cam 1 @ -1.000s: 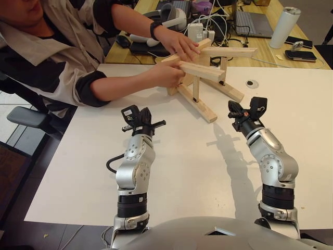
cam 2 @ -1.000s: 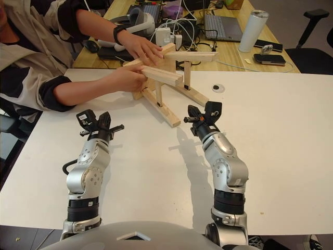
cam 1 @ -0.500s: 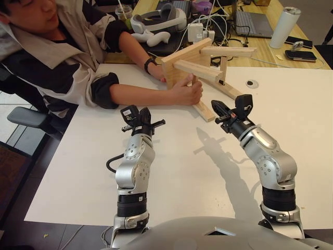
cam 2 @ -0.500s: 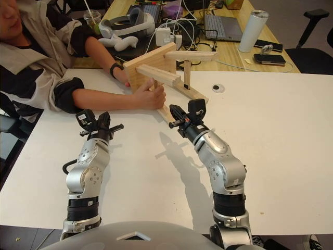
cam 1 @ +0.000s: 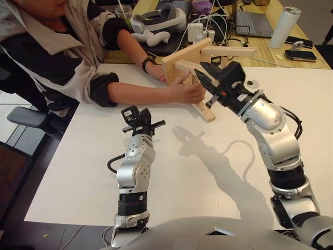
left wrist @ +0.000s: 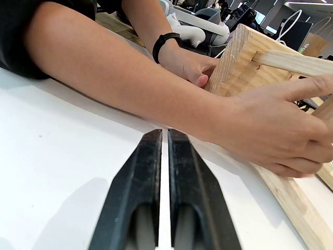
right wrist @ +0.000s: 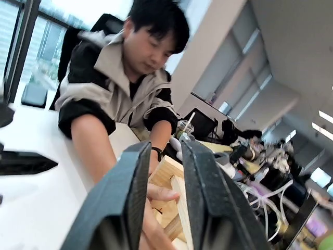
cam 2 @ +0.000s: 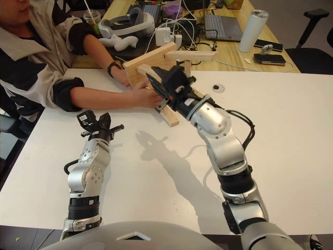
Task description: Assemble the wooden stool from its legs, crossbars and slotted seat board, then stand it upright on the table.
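Wooden stool lying on its side at the far part of the white table, steadied by a person's hand on one leg. Right gripper hovers just beside that hand and the stool, fingers slightly parted, empty. Left gripper sits nearer, well apart from the stool, fingers almost touching, empty.

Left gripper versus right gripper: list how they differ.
The left gripper sits low over the table, fingers shut; the right gripper is raised at the stool, fingers apart. The left is clear of the person's hand; the right is near it. Both hold nothing.
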Controlling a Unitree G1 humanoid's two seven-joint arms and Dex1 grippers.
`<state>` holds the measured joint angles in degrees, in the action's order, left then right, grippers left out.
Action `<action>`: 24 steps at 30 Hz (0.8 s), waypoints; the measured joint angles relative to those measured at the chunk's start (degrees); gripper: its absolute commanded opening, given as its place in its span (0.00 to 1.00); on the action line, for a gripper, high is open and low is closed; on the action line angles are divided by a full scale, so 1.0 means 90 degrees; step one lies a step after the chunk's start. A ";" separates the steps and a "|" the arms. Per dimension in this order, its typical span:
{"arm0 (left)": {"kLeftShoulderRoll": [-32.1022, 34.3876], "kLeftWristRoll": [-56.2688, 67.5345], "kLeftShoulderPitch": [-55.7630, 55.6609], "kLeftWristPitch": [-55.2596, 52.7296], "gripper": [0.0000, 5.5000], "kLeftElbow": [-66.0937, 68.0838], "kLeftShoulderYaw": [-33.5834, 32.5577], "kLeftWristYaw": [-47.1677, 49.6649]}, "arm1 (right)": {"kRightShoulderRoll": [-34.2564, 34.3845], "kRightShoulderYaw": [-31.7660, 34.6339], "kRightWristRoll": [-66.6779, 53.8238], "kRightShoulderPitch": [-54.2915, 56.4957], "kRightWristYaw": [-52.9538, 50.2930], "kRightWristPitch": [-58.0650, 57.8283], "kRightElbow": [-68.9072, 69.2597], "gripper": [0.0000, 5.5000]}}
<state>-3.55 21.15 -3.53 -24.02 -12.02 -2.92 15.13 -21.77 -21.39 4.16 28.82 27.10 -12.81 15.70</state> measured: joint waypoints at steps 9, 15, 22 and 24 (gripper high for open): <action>0.0000 0.0093 -0.0066 0.0080 0.03 0.0101 -0.0026 0.0087 | 0.0045 -0.1564 0.2792 0.1566 0.0086 0.1113 -0.2904 0.57; 0.0001 0.0132 -0.0087 0.0086 0.03 0.0104 -0.0025 0.0116 | 0.0314 -0.1622 0.3591 0.2512 -0.0377 0.1520 -0.4261 0.63; 0.0001 0.0236 -0.0086 0.0084 0.03 0.0099 -0.0033 0.0168 | 0.0111 -0.1789 0.3838 0.2666 0.0523 0.1715 -0.4880 0.63; 0.0001 0.0239 -0.0086 0.0082 0.03 0.0099 -0.0033 0.0173 | -0.0035 -0.1721 0.3839 0.2664 0.0628 0.1724 -0.4922 0.63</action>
<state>-3.55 23.30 -4.30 -23.29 -11.13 -3.22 16.69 -22.09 -36.87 38.71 52.79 32.75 2.71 -28.60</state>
